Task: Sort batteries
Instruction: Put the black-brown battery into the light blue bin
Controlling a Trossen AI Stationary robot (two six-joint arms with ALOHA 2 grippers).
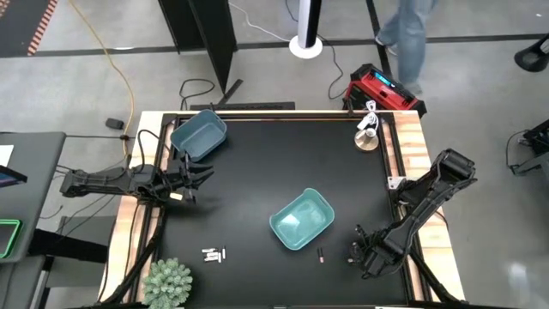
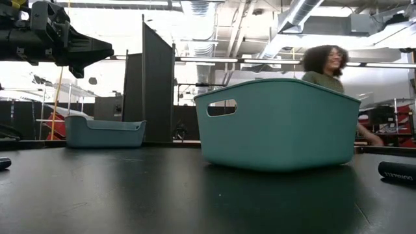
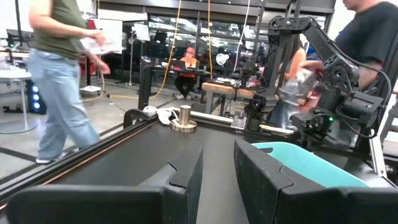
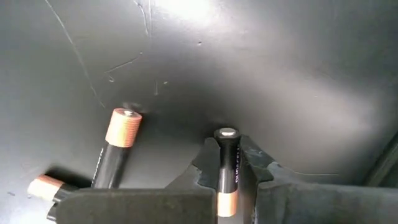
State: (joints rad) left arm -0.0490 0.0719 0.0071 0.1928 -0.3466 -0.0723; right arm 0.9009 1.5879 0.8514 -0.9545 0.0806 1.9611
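My right claw [image 4: 227,186], lower right in the high view, is clamped lengthwise on a dark battery [image 4: 227,163] for carrying to the near bin [image 1: 302,219]; left claw [image 3: 217,171] waits at left, slightly parted, empty

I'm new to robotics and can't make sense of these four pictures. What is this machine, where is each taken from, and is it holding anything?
Two robot arms work at a black table. One picture looks down from above, one sits at table height, and one rides on each wrist. Two blue bins stand on the table, with white batteries and a dark one lying loose. The right gripper is shut on a dark battery with a copper end; two more lie beside it. The left gripper waits empty, partly open.
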